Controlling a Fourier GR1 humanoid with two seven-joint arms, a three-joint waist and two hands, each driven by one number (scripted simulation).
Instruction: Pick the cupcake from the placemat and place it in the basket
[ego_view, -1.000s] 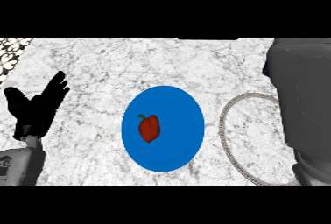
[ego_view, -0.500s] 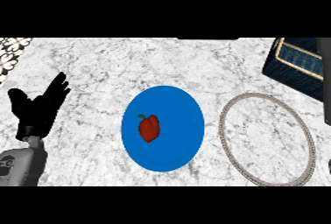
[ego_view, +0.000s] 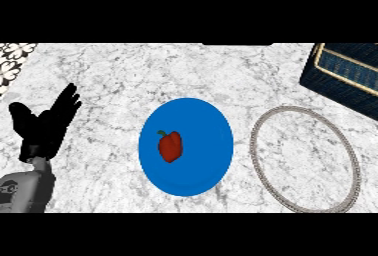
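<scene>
The counter (ego_view: 111, 70) now shows more of itself at the right: the grey bulk that hid that side a second ago is gone, one dark blue basket (ego_view: 347, 75) has slid into the far corner, and the whole ring of the one rope loop lies in view. The one blue mat (ego_view: 203, 125) sits between that ring and the left hand (ego_view: 40, 127), whose fingers (ego_view: 66, 102) rest spread and upright, holding nothing. On it, well right of those fingers, lies one red pepper (ego_view: 170, 146), not a cupcake, untouched.

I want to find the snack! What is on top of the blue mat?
A small red thing with a green stem, more like a pepper than a cupcake, lies alone on the blue placemat. The patch of mat under it is hidden.
</scene>
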